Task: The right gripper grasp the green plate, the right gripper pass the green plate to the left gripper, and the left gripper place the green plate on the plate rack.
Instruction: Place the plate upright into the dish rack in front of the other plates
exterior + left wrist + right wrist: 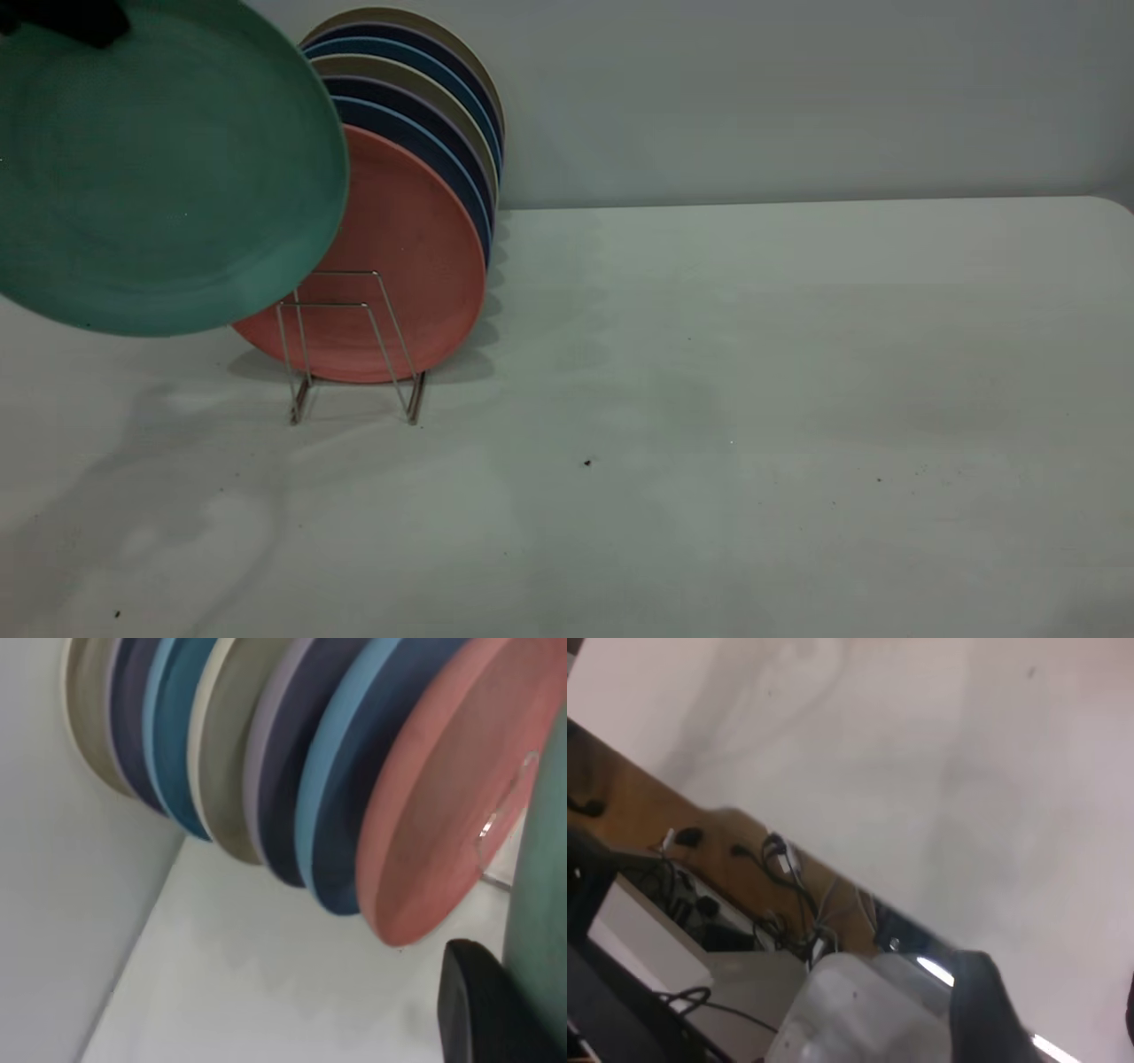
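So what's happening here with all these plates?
The left gripper holds the green plate up in the air by its top edge, just in front of the plate rack on the table. The plate is not in the rack yet. A pink plate and a row of blue and beige plates already stand there. The right gripper is away from the plates, over bare table.

Teal-green plate (pixel 159 168), salmon-pink plate (pixel 407 257), perhaps dark blue and beige plates (pixel 425 97) behind.
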Tool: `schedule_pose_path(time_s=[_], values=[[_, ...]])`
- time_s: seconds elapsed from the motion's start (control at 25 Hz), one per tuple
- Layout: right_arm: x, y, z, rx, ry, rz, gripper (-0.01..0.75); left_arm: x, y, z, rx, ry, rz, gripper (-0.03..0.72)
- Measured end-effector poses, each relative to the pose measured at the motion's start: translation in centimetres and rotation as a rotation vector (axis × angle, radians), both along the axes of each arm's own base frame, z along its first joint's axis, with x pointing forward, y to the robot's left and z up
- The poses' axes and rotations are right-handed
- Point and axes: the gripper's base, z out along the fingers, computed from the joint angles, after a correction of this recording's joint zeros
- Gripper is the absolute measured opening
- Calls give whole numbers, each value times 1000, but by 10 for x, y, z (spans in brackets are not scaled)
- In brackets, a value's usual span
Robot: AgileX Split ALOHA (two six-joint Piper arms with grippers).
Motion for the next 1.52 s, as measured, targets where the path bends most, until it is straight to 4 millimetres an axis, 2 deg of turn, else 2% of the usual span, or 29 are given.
schedule_pose_path(time_s=[0.16, 0.32, 0.52, 0.68, 0.88, 1.2, 1.52], values=[[-44, 2, -4, -48, -9, -67, 405, 8, 6, 18, -41, 23, -24, 83], [-85, 1, -1, -146, -109, -125, 405, 23, 5, 28, 11, 8, -165, 83], [-130, -4, 1, -252, -251, -258, 405, 40, -3, 17, 71, -59, -384, 83], [-151, -10, -1, -322, -336, -353, 405, 49, -10, 5, 56, -117, -502, 83], [-158, -13, -17, -358, -339, -388, 405, 58, -21, -5, 26, -148, -506, 83], [-156, -16, -17, -387, -367, -411, 405, 62, -33, -18, 48, -128, -537, 83], [-153, -18, -20, -395, -374, -422, 405, 63, -32, -23, 96, -115, -556, 83]])
